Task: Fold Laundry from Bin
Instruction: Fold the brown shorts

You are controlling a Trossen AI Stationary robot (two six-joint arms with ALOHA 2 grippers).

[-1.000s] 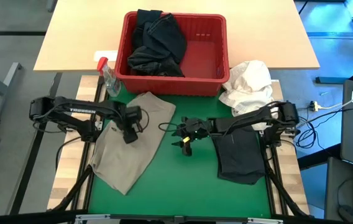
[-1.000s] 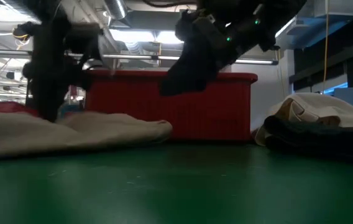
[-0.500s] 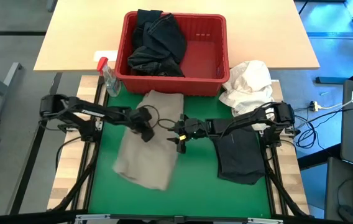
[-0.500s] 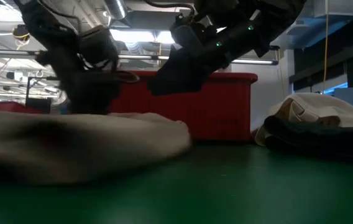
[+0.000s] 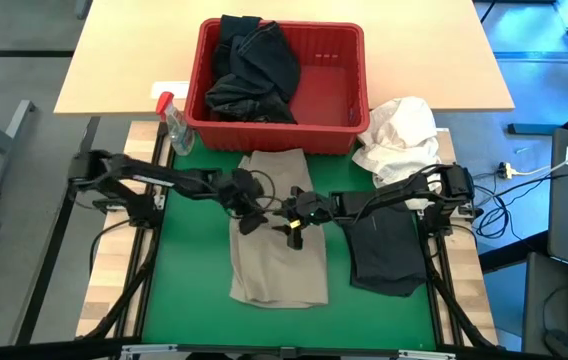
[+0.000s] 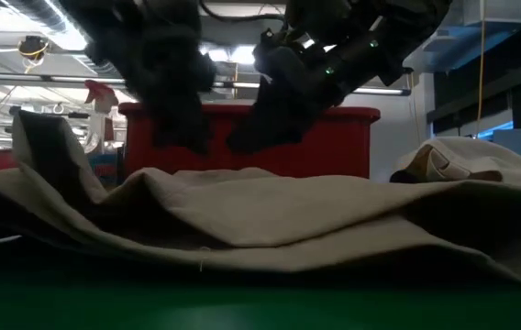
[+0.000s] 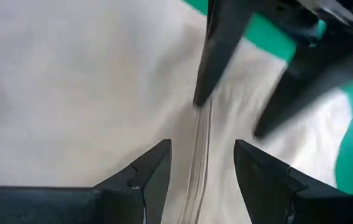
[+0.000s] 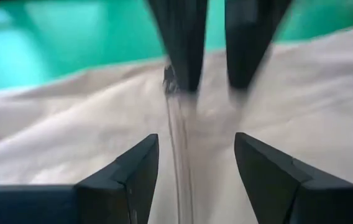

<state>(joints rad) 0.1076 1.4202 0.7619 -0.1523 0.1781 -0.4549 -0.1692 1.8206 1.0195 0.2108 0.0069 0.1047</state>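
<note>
A khaki-beige garment [image 5: 279, 260] lies lengthwise on the middle of the green mat, rumpled into low ridges [image 6: 270, 211]. Over its far half, my left gripper [image 5: 249, 218] and my right gripper [image 5: 286, 222] face each other, both open. A seam runs between the left fingers [image 7: 200, 168] and between the right fingers [image 8: 179, 149]. In the low view my right gripper [image 6: 260, 137] hangs clear above the cloth. The red bin [image 5: 339, 60] stands past the mat's far edge with dark laundry [image 5: 254, 70] heaped in its left half. My left gripper slants down from the table's left, its open fingers on either side of the khaki garment's seam [image 7: 200, 168] and pointing along it. Whether the fingertips touch the cloth I cannot tell.
A folded dark garment [image 5: 386, 250] lies on the mat's right side, under the right arm. A white cloth bundle [image 5: 399, 135] sits beside the bin's right corner. A clear spray bottle with a red top [image 5: 174, 125] stands by its left corner. Bare green mat shows left of the khaki garment.
My left gripper has gone toward the table's right edge, risen a little and tipped from pointing down to slanting. The khaki garment has slid with it from the mat's left side to the middle. It now lies straighter, under both grippers.
</note>
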